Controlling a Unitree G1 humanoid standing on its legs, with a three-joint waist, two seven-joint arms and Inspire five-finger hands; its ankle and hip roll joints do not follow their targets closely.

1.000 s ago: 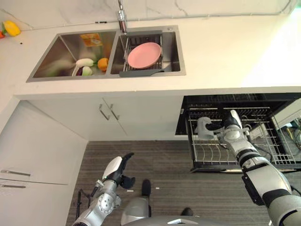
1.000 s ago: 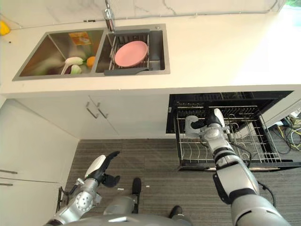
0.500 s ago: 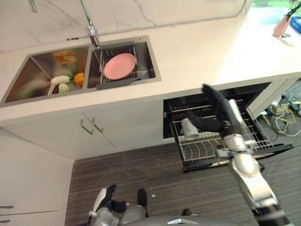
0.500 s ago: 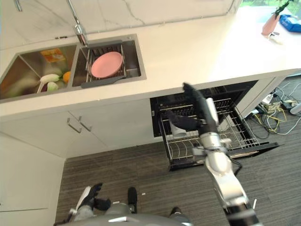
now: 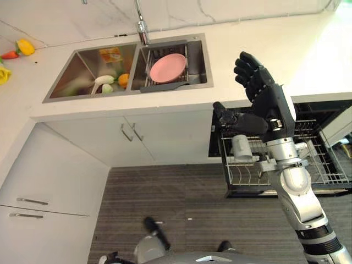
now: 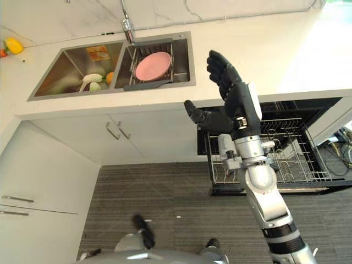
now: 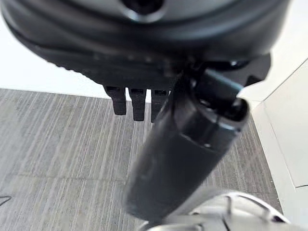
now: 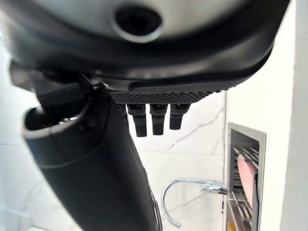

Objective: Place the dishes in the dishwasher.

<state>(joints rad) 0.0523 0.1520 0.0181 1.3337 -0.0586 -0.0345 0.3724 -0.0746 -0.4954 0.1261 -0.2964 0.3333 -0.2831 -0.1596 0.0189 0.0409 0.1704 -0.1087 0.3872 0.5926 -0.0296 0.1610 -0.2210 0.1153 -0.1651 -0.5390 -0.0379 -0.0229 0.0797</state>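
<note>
While the right hand [image 5: 263, 91] hangs spread and empty above the counter edge [image 5: 165, 109], pink plate [image 5: 168, 66] in sink rack, white cup [image 5: 241, 147] in dishwasher rack [image 5: 324, 170].

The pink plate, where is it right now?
The pink plate sits in a wire rack in the right-hand basin of the sink, just below the tap.

The right arm [image 5: 291, 187] is shiny silver-grey with round parts and black bands. Its right hand [image 5: 269, 107] is black, with thick dark fingers [image 5: 247, 69].
</note>
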